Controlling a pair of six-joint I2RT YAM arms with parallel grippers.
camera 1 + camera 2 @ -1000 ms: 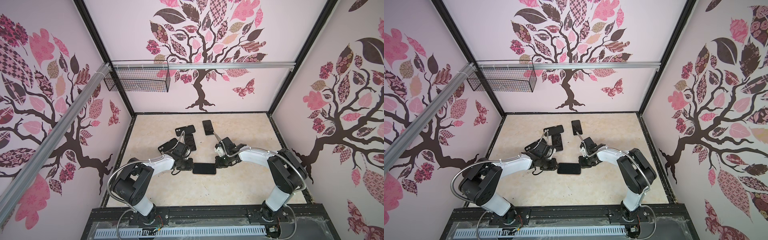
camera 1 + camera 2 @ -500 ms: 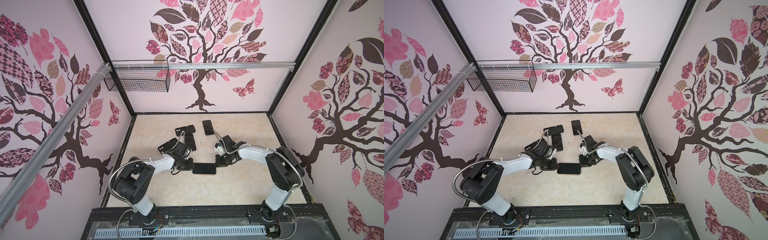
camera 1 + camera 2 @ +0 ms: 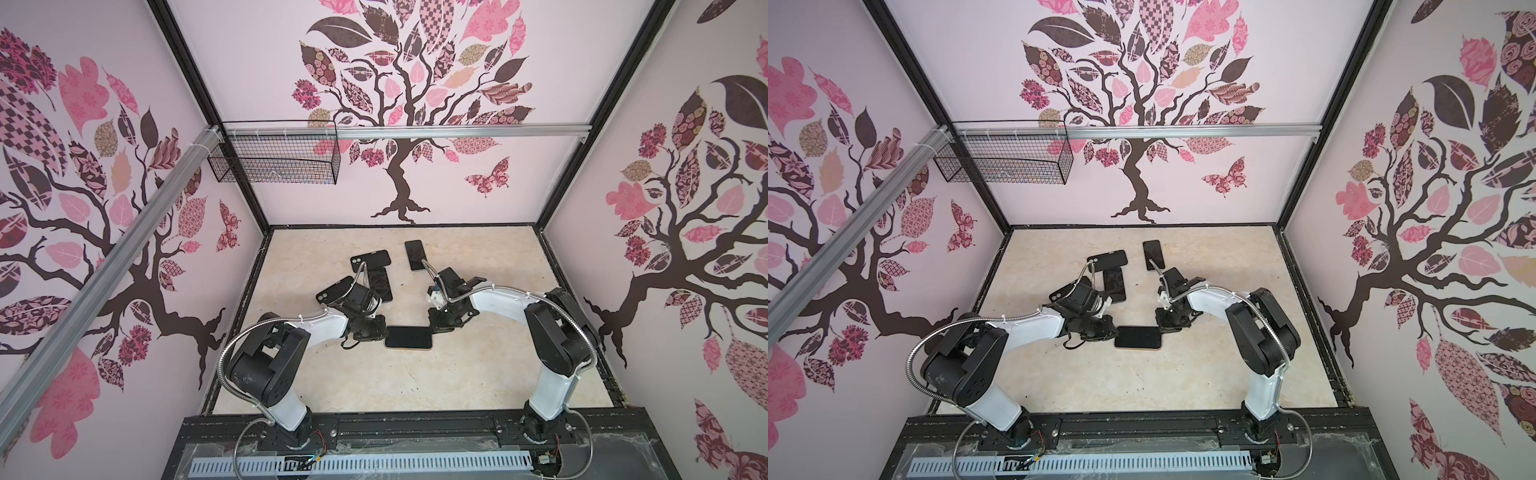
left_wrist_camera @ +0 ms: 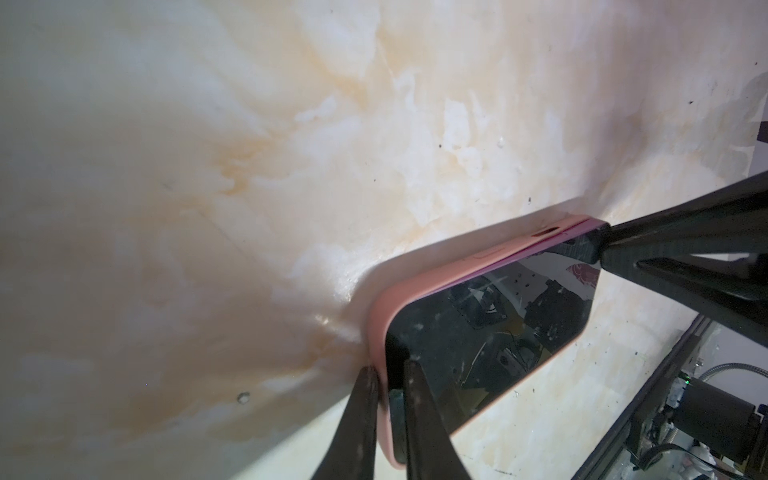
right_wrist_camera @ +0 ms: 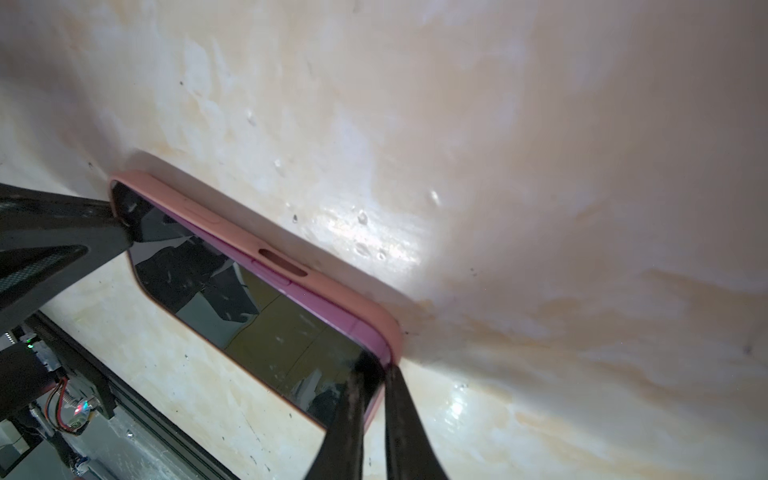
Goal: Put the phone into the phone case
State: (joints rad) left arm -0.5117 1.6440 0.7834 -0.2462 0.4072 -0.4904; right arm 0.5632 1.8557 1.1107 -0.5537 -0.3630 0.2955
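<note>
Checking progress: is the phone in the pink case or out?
Partly in: phone sits inside pink case, its purple edge above the rim.

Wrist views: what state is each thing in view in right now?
phone, screen up, in the case, one long side showing above the rim
phone case, lying flat, pinched at both ends
left gripper, shut on the phone case's end
right gripper, shut on its other end

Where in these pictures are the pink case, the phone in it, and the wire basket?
case (image 4: 379, 324): left wrist view, on its rounded pink corner.
phone (image 4: 490, 328): left wrist view, on the middle of its dark screen.
basket (image 3: 274, 166): in a top view, on its front mesh wall.
</note>
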